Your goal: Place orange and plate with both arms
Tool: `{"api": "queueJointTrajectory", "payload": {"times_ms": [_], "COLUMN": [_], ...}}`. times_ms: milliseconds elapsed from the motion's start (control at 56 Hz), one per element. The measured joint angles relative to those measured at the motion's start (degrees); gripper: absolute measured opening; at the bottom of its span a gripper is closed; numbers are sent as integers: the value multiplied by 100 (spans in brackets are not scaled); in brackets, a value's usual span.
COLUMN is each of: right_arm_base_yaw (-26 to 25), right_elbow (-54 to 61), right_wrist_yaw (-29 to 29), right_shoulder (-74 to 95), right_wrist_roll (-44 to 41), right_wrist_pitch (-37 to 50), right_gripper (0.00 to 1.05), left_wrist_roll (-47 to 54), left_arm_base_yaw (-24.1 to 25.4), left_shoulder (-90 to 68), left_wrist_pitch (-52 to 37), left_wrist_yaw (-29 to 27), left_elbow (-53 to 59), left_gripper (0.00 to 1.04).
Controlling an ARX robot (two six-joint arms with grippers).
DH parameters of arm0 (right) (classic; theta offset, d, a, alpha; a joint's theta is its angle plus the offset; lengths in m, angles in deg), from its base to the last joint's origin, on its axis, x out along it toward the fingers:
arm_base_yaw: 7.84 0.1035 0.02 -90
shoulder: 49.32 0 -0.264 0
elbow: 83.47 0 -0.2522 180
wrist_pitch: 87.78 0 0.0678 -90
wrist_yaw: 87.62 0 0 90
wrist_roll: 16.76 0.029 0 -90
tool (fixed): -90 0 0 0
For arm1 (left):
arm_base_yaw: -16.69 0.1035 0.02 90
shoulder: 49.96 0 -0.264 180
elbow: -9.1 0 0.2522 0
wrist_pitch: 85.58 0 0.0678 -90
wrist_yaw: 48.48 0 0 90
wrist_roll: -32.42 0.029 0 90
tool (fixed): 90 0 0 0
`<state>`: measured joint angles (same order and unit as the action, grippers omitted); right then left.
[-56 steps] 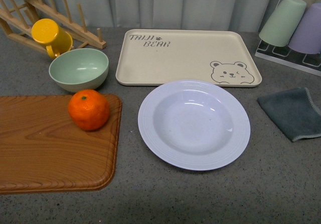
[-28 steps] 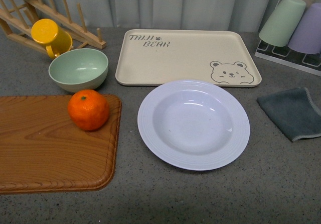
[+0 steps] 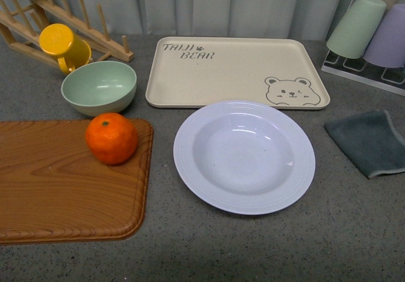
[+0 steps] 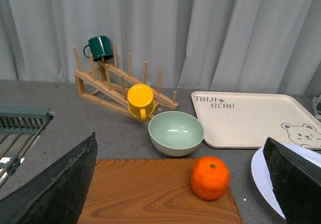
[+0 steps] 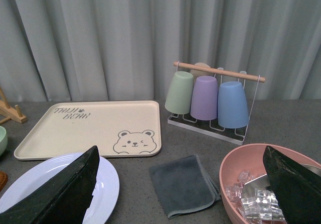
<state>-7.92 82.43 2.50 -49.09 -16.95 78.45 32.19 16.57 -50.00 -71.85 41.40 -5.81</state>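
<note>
Currently, orange [image 3: 112,138]: rests at left-centre of the front frame, on the upper right corner of the wooden board [image 3: 57,187], green stem dot facing up.
plate [image 3: 244,157]: lies flat on the grey counter [image 3: 209,250] at frame centre, to the right of the orange and apart from it.
bear tray [image 3: 234,70]: lies flat at upper centre, its near edge just beside the plate's far rim.
pale green bowl [image 3: 99,87]: stands upright just above the orange in the frame; shows a gap from it in the left wrist view.
yellow mug [image 3: 63,45]: hangs tilted on the wooden rack [image 3: 88,26], upper left.
grey cloth [image 3: 370,141]: lies rumpled at the right edge.
green cup [image 3: 357,26]: hangs mouth down on a wire stand, upper right corner.
left gripper [image 4: 179,139]: spread wide in its wrist view, gripping nothing, with the orange and bowl seen between the dark fingers [image 4: 55,189].
right gripper [image 5: 180,151]: spread wide too, pinching nothing, with the plate's rim and the cloth seen between the fingers [image 5: 296,184].
</note>
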Motion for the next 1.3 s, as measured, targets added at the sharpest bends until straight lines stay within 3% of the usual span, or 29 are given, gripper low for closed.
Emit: {"api": "queueJointTrajectory", "payload": {"times_ms": [1304], "right_arm_base_yaw": [0], "right_elbow": [0], "right_wrist_yaw": [0], "right_shoulder": [0], "right_wrist_roll": [0], "right_wrist_pitch": [0], "right_gripper": [96], "left_wrist_roll": [0], "left_arm_base_yaw": [0], "left_shoulder": [0], "left_wrist_pitch": [0], "left_wrist_yaw": [0], "left_elbow": [0], "left_gripper": [98]}}
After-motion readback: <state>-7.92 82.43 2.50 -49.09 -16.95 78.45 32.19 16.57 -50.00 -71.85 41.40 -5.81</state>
